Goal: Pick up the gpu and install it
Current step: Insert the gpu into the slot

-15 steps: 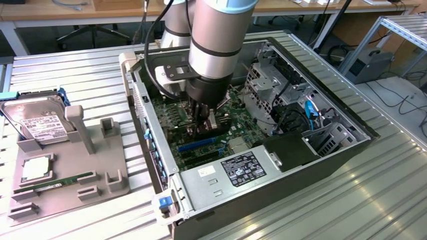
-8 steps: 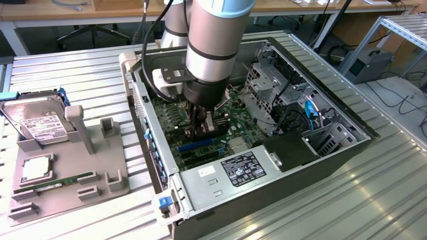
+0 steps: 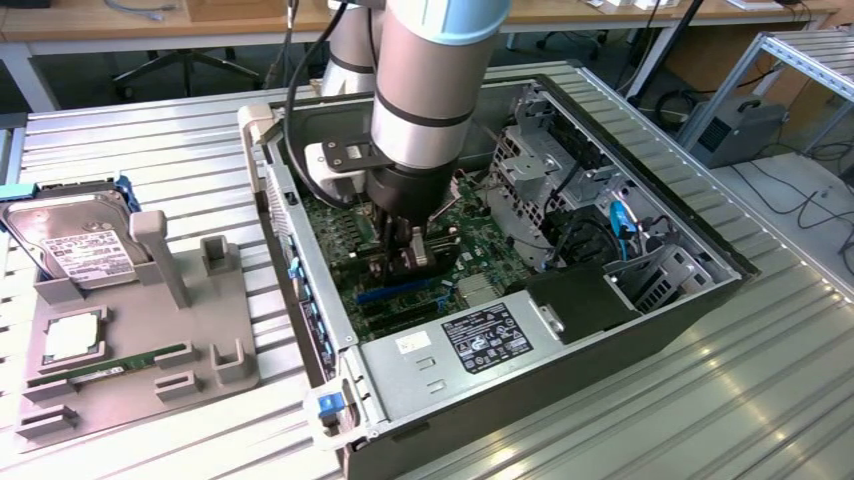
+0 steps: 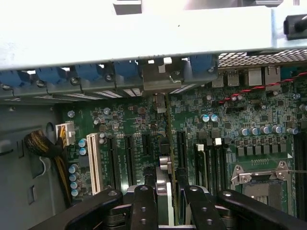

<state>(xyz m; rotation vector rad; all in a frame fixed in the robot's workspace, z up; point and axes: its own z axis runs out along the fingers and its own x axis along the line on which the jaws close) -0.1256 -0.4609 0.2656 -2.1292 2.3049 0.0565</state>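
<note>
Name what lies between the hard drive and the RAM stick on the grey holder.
A square silver chip sits between the hard drive and the RAM stick, seen in the exterior view.

- The arm reaches down into the open computer case [image 3: 667, 300], its gripper [image 3: 411, 262] low over the green motherboard [image 3: 461, 235].
- Jaws clamp the gpu [image 3: 419, 250], held on edge.
- Beside the case, the grey tray [image 3: 147, 350] carries a hard drive [image 3: 74, 240] and RAM stick [image 3: 127, 362].

Ribbed metal tabletop [image 3: 160, 150], wooden desks [image 3: 80, 20] behind, office chair [image 3: 187, 65]
</note>
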